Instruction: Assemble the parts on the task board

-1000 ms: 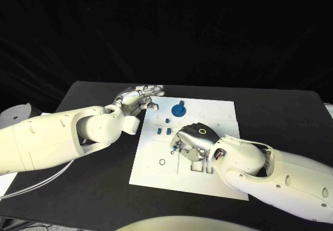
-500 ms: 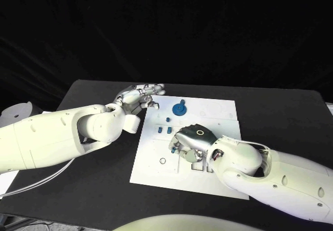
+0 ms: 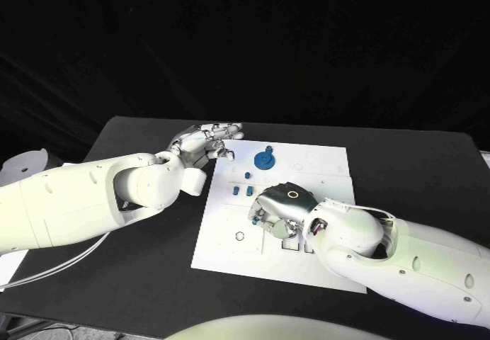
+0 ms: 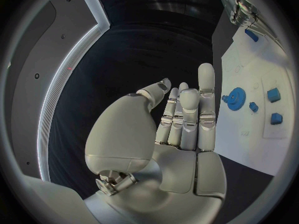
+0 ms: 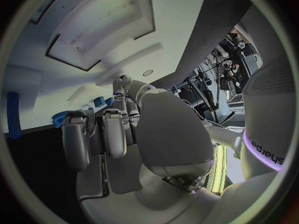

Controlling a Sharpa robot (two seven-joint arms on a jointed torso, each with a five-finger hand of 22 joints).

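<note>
With the left hand [image 3: 207, 144] spread and empty at the far-left corner of the task board [image 3: 316, 159], the right hand [image 3: 283, 210], grasp indiscernible, covers mid-board near small blue parts [image 3: 241, 191], risking knocking them.

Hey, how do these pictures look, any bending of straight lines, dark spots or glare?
Head view: even light, the task board bright against the black table. Left wrist view: fisheye curves the board edge beside the left hand. Right wrist view: the board bows above the right hand, whose palm is shadowed.
</note>
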